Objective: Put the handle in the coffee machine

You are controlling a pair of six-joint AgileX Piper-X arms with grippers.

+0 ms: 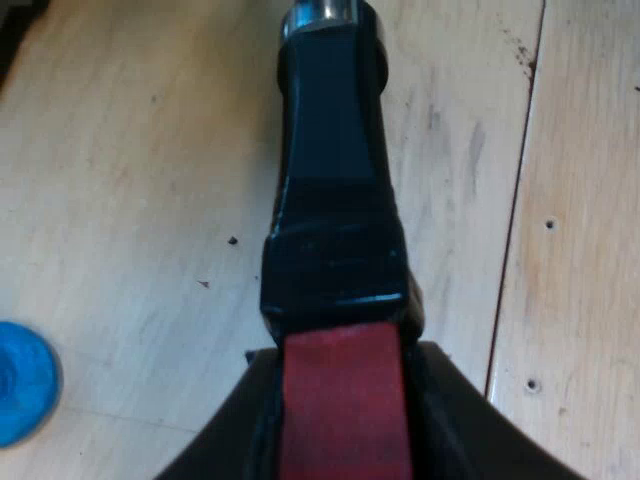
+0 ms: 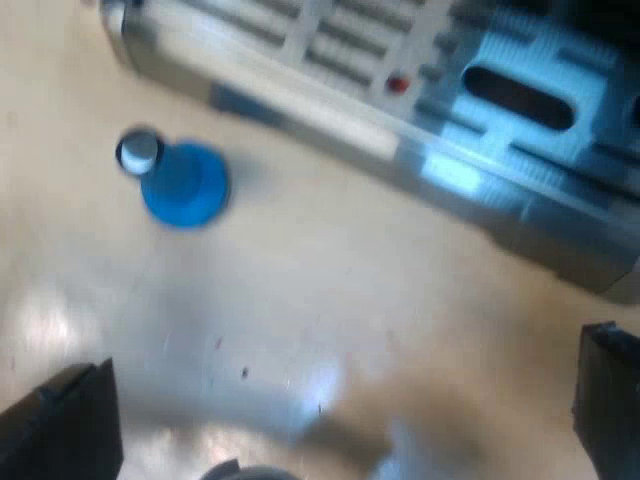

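The coffee machine (image 2: 400, 110) shows its metal base and slotted grille, resting on the pale wooden table (image 2: 330, 290). The dark handle (image 1: 335, 180) is not in the machine. It is held just over the boards of the table (image 1: 120, 200), and far along it a metal collar (image 1: 322, 12) shines where the holder begins. The left gripper (image 1: 345, 380) pinches the handle's red end (image 1: 345, 430), with a black finger pressed against each side. The right gripper (image 2: 335, 410) hangs over bare table with its fingers (image 2: 60, 420) spread wide and nothing between them. The blue tamper (image 2: 182, 182), capped in silver, sits on the table near the machine's base without touching it. Its blue rim (image 1: 22, 382) also lies near the held handle.
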